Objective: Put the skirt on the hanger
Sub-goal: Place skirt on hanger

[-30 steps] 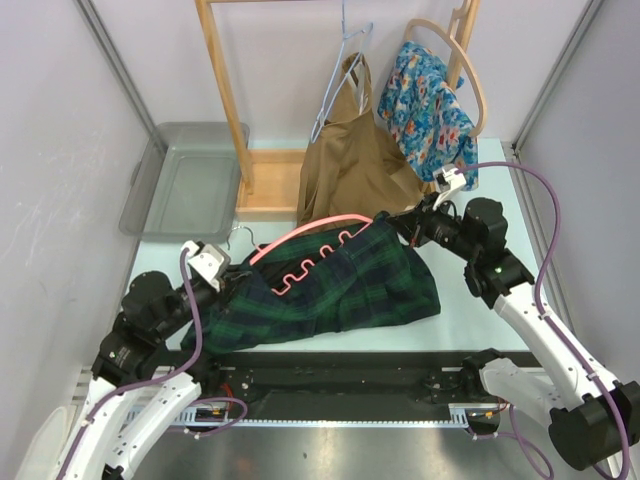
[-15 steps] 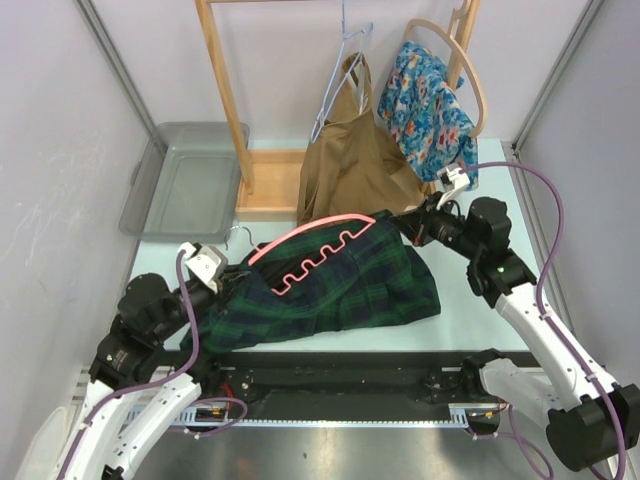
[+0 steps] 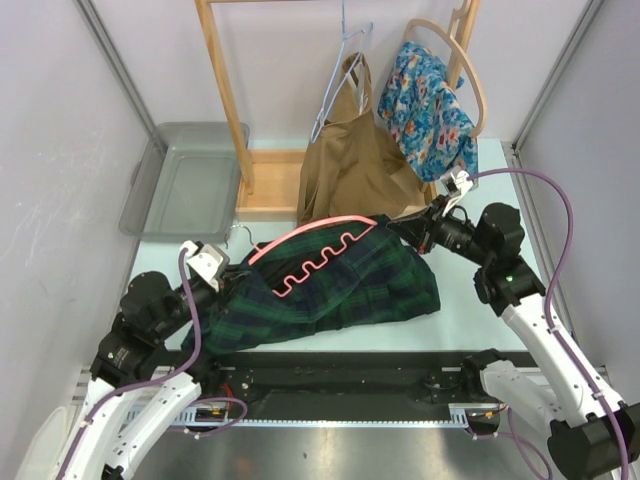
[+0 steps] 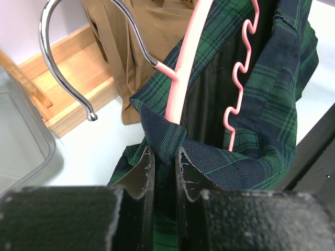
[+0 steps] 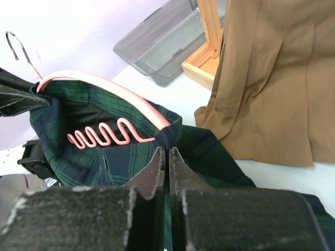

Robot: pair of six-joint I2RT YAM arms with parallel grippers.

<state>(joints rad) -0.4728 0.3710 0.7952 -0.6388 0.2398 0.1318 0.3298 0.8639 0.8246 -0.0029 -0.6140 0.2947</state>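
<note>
The green plaid skirt is held up mid-frame above the table, with the pink hanger in its open waistband. The left gripper pinches the waistband's left end, and the right gripper pinches its right end. The hem reaches the table's lower edge. A brown garment hangs just above.

Overhead, plus wrist close-ups on skirt

The green-and-navy plaid skirt hangs from both grippers at centre, its waistband stretched from 8 to 2 o'clock. A pink hanger with a wavy lower bar sits inside it, hook toward 10 o'clock.
</note>
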